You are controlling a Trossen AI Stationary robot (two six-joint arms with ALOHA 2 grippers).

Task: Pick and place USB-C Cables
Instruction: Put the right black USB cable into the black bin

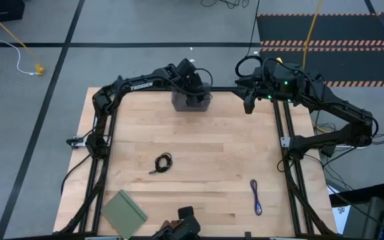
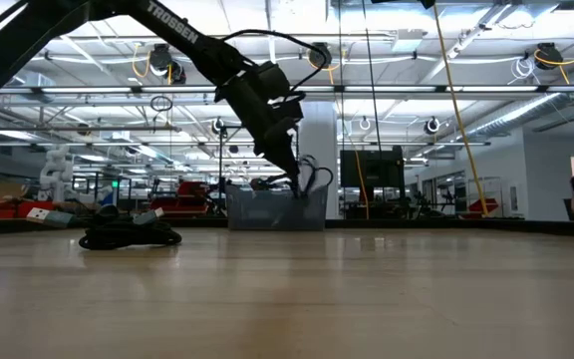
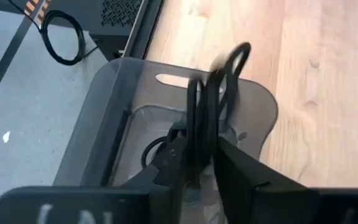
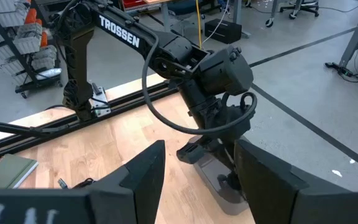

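My left gripper [image 3: 201,152] is over the dark grey tray [image 1: 192,101] at the table's far edge and is shut on a loosely bundled black USB-C cable [image 3: 219,81]. In the low view it [image 2: 292,178] points down into the tray [image 2: 277,211]. A coiled black cable [image 1: 163,163] lies flat mid-table, also seen low [image 2: 128,237]. The purple-blue cable [image 1: 255,197] lies flat near the right front. My right gripper [image 4: 201,186] is open and waits at the far right corner [image 1: 249,103], touching nothing. My left gripper pinches the bundled black cable between its two fingers [image 3: 232,165], several strands together. The fingers come from above, pointing down into the tray. The cable's loops [image 3: 235,59] stick out past the fingertips and stand just above the tray rim [image 2: 314,175]. Whether the cable touches the tray floor is hidden.
A flat green pad [image 1: 124,212] lies at the near left of the table. Black frame rails [image 1: 289,153] run along both sides. A dark camera mount [image 1: 185,220] sits at the near edge. Bare wood [image 1: 219,143] stretches between the tray and the cables.
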